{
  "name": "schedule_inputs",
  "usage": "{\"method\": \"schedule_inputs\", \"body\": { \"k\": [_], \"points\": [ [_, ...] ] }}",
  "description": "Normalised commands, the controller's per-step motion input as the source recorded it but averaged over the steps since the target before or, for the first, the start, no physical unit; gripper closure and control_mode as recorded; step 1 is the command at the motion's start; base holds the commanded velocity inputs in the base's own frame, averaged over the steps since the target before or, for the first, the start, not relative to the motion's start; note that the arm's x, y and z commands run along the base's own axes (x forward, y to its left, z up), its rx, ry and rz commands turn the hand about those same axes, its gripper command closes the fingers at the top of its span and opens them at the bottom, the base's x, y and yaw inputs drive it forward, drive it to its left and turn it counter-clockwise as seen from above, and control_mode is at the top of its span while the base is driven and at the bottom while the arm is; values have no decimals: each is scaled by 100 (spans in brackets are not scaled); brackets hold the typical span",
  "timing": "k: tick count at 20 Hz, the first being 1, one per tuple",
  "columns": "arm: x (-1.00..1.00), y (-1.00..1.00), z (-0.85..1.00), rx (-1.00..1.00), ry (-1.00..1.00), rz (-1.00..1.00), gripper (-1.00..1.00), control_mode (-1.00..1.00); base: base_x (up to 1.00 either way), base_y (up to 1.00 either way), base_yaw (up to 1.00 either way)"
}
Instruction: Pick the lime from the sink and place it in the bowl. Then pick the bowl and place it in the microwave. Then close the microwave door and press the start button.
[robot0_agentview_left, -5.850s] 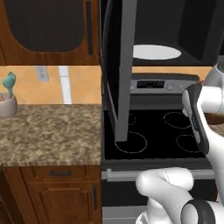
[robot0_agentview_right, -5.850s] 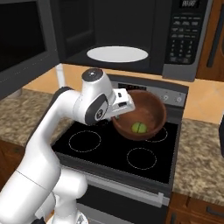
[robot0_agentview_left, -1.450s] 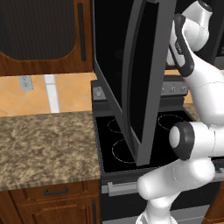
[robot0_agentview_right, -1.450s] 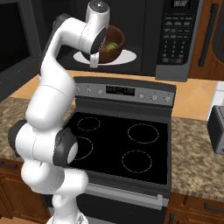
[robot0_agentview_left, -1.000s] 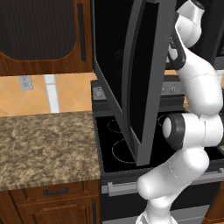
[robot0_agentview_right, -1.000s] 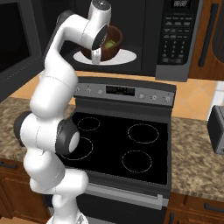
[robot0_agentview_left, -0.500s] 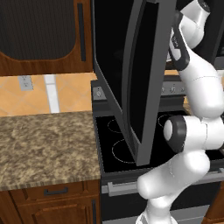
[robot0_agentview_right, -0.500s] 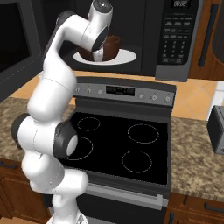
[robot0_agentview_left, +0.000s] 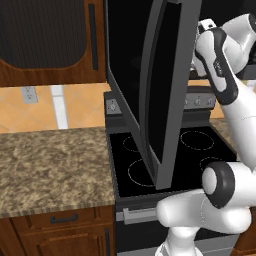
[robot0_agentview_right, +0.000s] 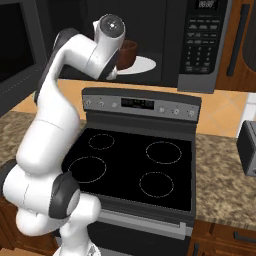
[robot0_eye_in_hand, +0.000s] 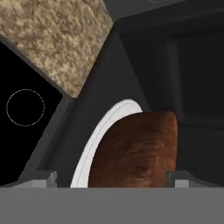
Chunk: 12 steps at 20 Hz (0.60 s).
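Observation:
The brown bowl (robot0_agentview_right: 128, 52) stands upright on the white turntable plate (robot0_agentview_right: 147, 65) inside the microwave (robot0_agentview_right: 165, 35). In the hand view the bowl (robot0_eye_in_hand: 136, 151) looms close on the plate (robot0_eye_in_hand: 92, 146). My gripper (robot0_eye_in_hand: 111, 178) is open, with one fingertip (robot0_eye_in_hand: 44, 176) well clear on the left and the other close beside the bowl's right wall. The lime is hidden from view and the sink is out of view. The microwave door (robot0_agentview_left: 162, 90) hangs wide open, edge-on, left of my arm (robot0_agentview_left: 220, 70).
The black glass-top stove (robot0_agentview_right: 135, 167) lies below the microwave, with its control strip (robot0_agentview_right: 142, 104) at the back. The microwave's keypad (robot0_agentview_right: 201, 47) is right of the cavity. Granite counter (robot0_agentview_left: 50, 165) extends left of the stove, and a grey appliance (robot0_agentview_right: 248, 147) stands at far right.
The jaws have opened and let go of the bowl, which now rests on the turntable plate. The hand has drawn back slightly from it.

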Motion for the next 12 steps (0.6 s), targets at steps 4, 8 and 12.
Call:
{"method": "schedule_inputs", "body": {
  "k": [4,8,12],
  "points": [
    [-82,-15,-35,-21,-10,-1,-100,-100,0,0,0],
    [-41,-1,-87,-54,-2,1,-100,-100,0,0,0],
    [-89,-27,-20,-36,-5,-6,-100,-100,0,0,0]
  ]
}}
